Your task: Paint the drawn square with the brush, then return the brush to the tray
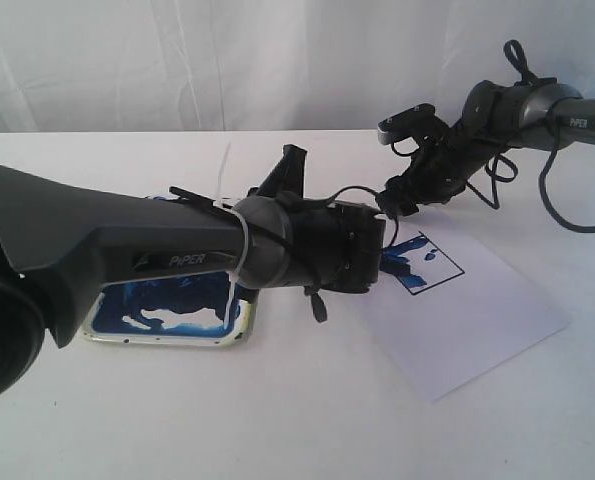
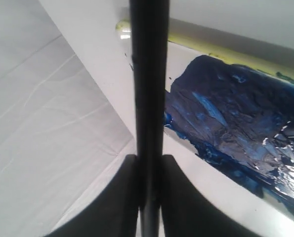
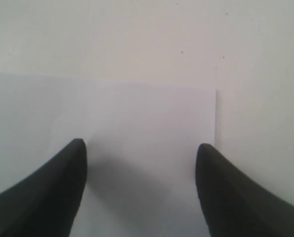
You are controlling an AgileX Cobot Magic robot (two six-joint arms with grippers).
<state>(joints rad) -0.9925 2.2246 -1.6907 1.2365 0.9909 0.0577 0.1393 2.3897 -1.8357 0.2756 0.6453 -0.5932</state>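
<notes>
My left gripper [image 2: 149, 158] is shut on the brush [image 2: 147, 89], whose black handle runs straight out between the two fingers. Close beside it lies the tray [image 2: 211, 48], cream-rimmed and thickly smeared with dark blue paint. In the exterior view the tray [image 1: 167, 341] sits at the left, partly hidden by my left arm [image 1: 177, 250]. The drawn square [image 1: 424, 263], smeared with blue, is on the white paper sheet [image 1: 477, 310]. My right gripper [image 1: 402, 190] is at the sheet's far edge. Its jaws [image 3: 142, 145] stand wide open and empty over the paper.
The white paper [image 3: 137, 113] shows one corner in the right wrist view, with bare white tabletop beyond it. A white curtain hangs behind the table. Cables loop round the right arm [image 1: 537, 110].
</notes>
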